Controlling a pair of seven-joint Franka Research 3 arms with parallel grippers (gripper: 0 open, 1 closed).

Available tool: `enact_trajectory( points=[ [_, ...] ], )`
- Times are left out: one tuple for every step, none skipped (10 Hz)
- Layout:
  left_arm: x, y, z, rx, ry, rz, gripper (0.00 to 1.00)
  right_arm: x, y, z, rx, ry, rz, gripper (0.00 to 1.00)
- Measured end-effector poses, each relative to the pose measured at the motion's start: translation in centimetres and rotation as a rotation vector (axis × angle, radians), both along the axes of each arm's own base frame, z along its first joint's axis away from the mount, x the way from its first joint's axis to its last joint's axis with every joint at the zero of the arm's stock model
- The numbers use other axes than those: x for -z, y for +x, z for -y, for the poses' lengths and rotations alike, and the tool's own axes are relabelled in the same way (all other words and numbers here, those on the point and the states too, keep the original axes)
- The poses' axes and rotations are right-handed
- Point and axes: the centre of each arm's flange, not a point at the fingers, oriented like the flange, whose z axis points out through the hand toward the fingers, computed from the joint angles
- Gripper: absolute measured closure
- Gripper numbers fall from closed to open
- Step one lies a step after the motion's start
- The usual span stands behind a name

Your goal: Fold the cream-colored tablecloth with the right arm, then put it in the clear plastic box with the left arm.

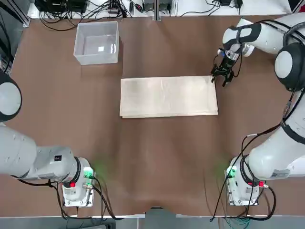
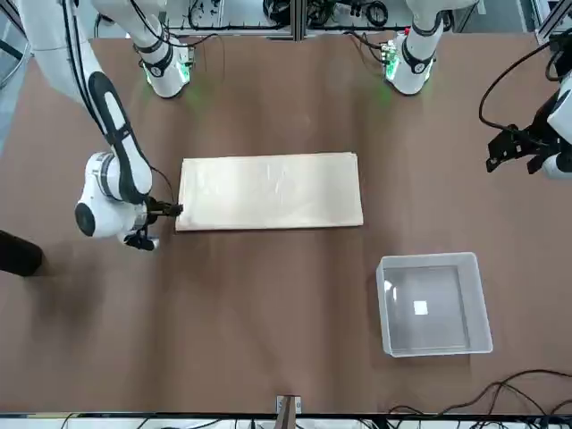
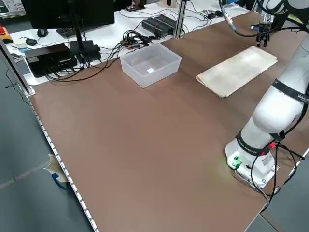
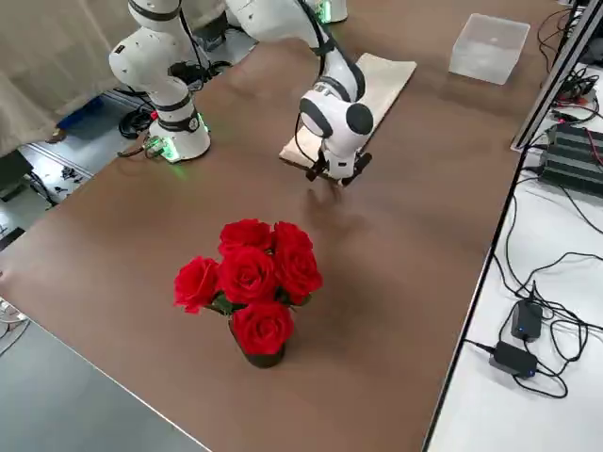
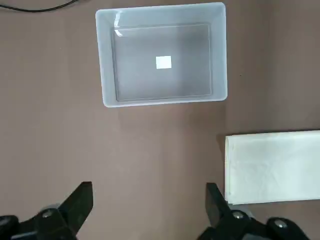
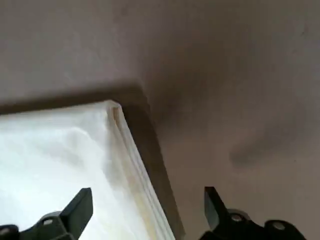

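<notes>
Spread right gripper (image 6: 145, 212) fingers, gripping nothing, hover at the tablecloth (image 1: 168, 97) far right corner, its long axis running across toward the open, empty left gripper (image 5: 150, 210); beyond stands the box (image 1: 96, 43), vacant.

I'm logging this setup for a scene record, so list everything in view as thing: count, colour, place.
tablecloth: one, cream, folded flat at the table's middle.
clear plastic box: one, whitish translucent, empty, at the far left of the table from the robot's side.
roses: one bunch, red, in a dark pot at the table's right end.
table: one, brown.
cables and electronics: several, black, on the white bench beyond the table.
left pincer: one, black, open, held high above the table near the box.
right pincer: one, black, open, low at the tablecloth's far right corner.
</notes>
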Motion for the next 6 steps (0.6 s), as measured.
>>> enact_trajectory(
  points=[
    [0.0,0.0,0.0,0.000,0.000,0.000,0.01,0.5,-0.7,-0.1,-0.002,-0.001,-0.016,0.01],
    [0.0,0.0,0.0,0.000,0.000,0.000,0.01,0.9,-1.2,-0.2,-0.005,-0.001,-0.029,0.02],
    [0.0,0.0,0.0,0.000,0.000,0.000,0.01,1.2,-1.6,-0.5,-0.010,-0.001,-0.037,0.02],
    [0.0,0.0,0.0,0.000,0.000,0.000,0.01,1.4,-1.8,-1.0,-0.019,-0.001,-0.041,0.02],
    [0.0,0.0,0.0,0.000,0.000,0.000,0.00,1.4,-2.0,-1.3,-0.025,0.001,-0.042,0.02],
    [0.0,0.0,-0.1,-0.001,0.000,0.000,0.00,1.4,-2.0,-1.7,-0.030,0.003,-0.043,0.02]
  ],
)
